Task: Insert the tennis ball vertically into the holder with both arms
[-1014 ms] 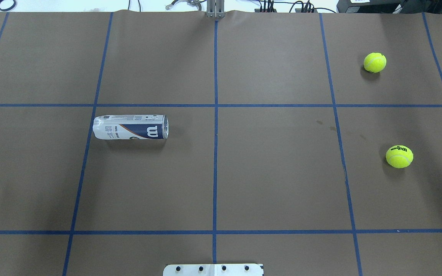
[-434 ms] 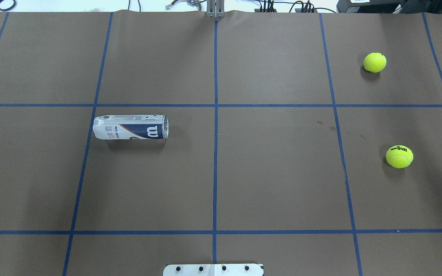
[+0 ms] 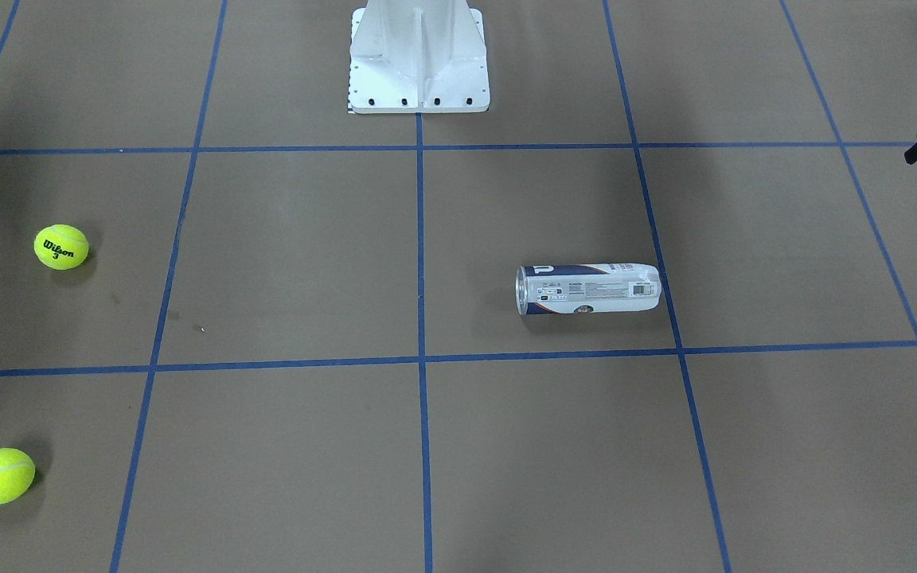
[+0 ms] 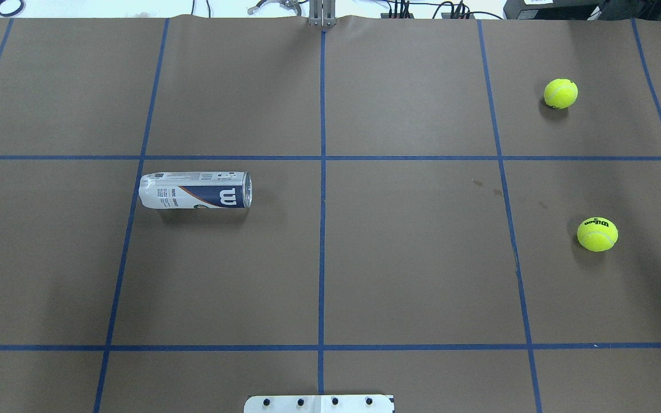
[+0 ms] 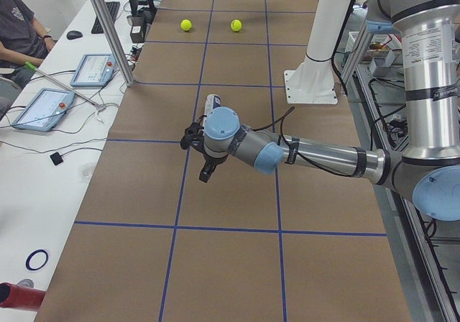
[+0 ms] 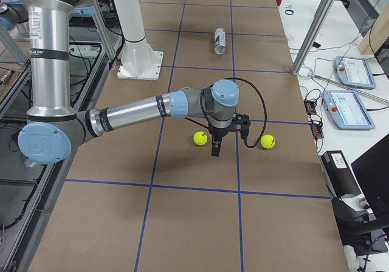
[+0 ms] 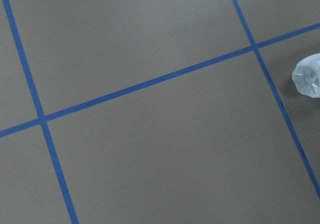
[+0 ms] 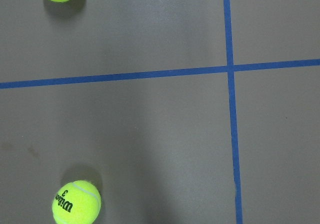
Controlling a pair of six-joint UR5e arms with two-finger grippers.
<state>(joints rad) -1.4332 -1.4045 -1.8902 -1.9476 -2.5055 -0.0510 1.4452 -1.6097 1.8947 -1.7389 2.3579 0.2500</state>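
The holder [image 4: 195, 190] lies on its side left of the centre line, its silver rim towards the centre; it also shows in the front view [image 3: 588, 289], and its closed end shows in the left wrist view [image 7: 308, 76]. Two tennis balls lie on the right: a far one [image 4: 560, 93] and a near one [image 4: 597, 234], both also in the right wrist view [image 8: 76, 202]. My left gripper [image 5: 205, 172] hovers over the table beyond the holder's closed end. My right gripper [image 6: 214, 149] hovers to the right of the two balls. Both are open.
The white pedestal base [image 3: 419, 56] stands at the robot's side of the table on the centre line. Blue tape lines grid the brown surface. A side table with tablets [image 5: 43, 106] and a seated person lies beyond the far edge.
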